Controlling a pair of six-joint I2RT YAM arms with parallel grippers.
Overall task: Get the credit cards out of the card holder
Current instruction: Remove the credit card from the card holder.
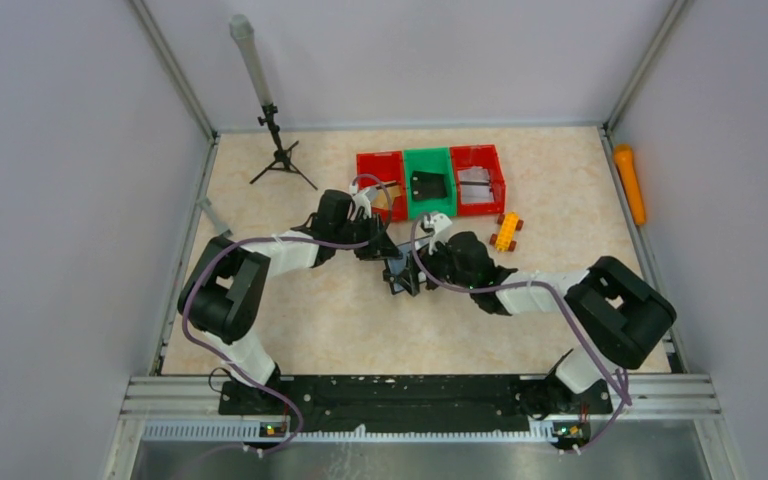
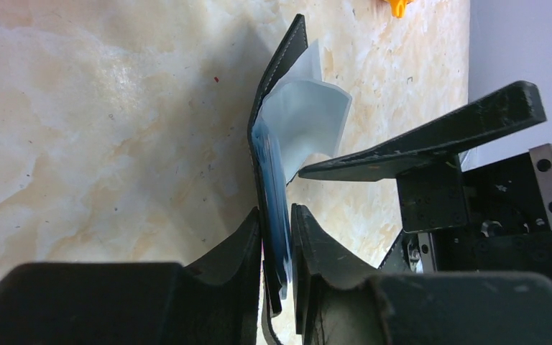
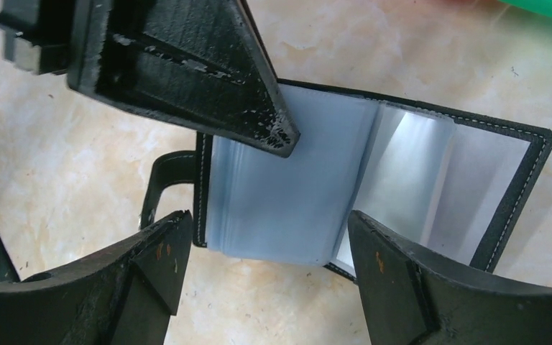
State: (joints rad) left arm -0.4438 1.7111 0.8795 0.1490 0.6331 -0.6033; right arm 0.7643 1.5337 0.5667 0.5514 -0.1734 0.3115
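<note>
The card holder is at mid-table, spread open with its pale sleeves fanned. The left gripper pinches one cover. The right gripper straddles the sleeves, jaws wide and holding nothing. Extraction seems to be just starting — next it must nip one card's edge and draw it out.

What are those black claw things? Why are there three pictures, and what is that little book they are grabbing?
The claws are a robot's two hands, called grippers. One picture looks down from above. The other two come from small cameras on each wrist, so the claws look huge. The left gripper is pinching an open black card holder with clear pockets, just above the table. The right gripper is wide open right next to it, holding nothing. Farther back are red and green bins and a yellow toy.
</note>
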